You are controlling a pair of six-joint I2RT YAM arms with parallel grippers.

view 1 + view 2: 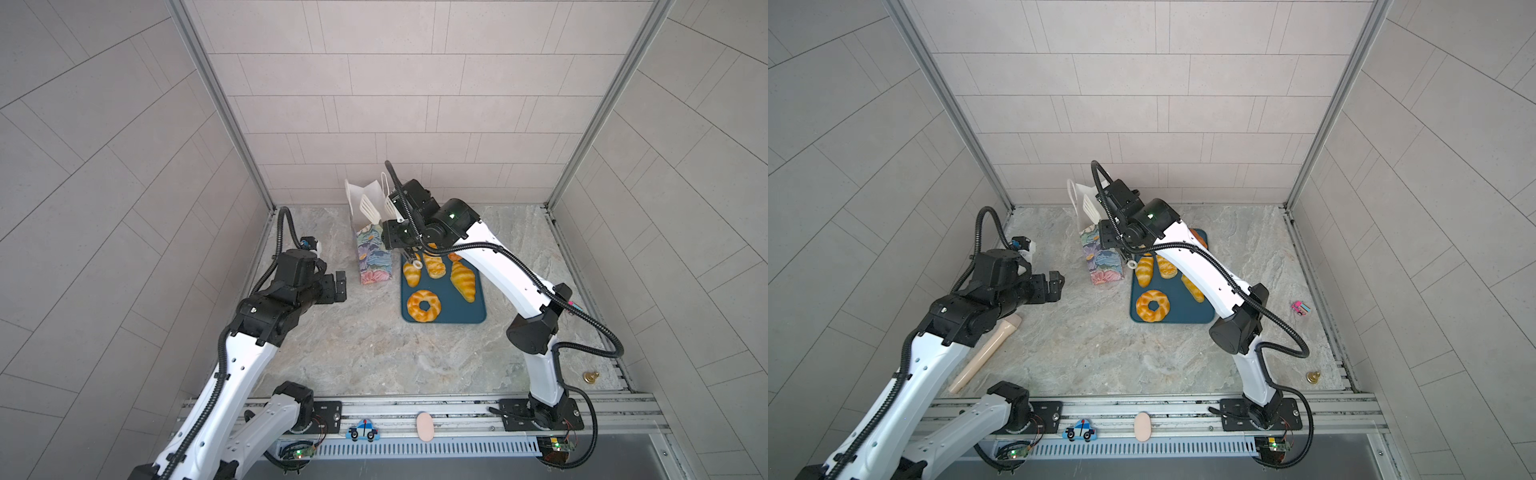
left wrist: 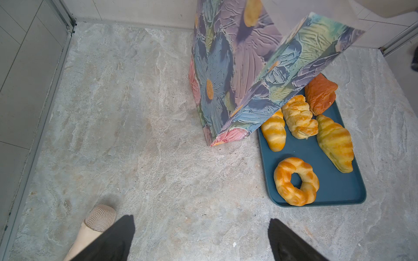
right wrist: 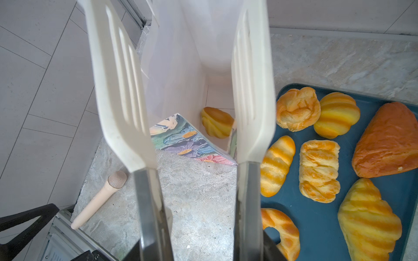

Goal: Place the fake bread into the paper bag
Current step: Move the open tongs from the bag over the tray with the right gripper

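Note:
The paper bag stands open left of a blue tray. Several pieces of fake bread lie on the tray: a braided ring, croissants and an orange-brown triangle. One roll lies at the bottom of the bag. My right gripper is shut on white slotted tongs. Their heads are spread and empty above the bag's mouth. My left gripper is open, left of the bag.
A beige toy microphone lies on the table at the left, under my left arm. A small brass bell and a pink toy sit near the right edge. Walls close in the back and sides.

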